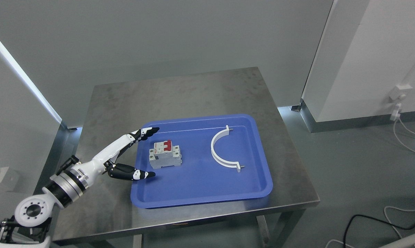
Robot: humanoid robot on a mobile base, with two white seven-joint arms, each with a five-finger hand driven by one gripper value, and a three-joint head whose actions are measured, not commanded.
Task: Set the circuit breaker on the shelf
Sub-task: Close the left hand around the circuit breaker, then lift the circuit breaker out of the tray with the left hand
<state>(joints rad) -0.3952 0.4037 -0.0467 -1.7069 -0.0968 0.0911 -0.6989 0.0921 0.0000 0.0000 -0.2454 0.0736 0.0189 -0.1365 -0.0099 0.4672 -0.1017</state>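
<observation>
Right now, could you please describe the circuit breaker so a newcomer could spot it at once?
On the steel table lies a blue tray. In its left half sits the circuit breaker, a grey block with red switches, unlike the white curved bracket to its right.

The left arm comes in from the lower left corner, its round white joint at the bottom edge and a ribbed silver and black wrist cuff above it. From there the white forearm slants up and to the right. The left hand [124,156] is spread wide and holds nothing. Its long fingers [143,133], white with black tips, stretch out straight and close together toward the upper right. The black thumb points to the right, lower down, well apart from them. The right arm is out of sight.
</observation>
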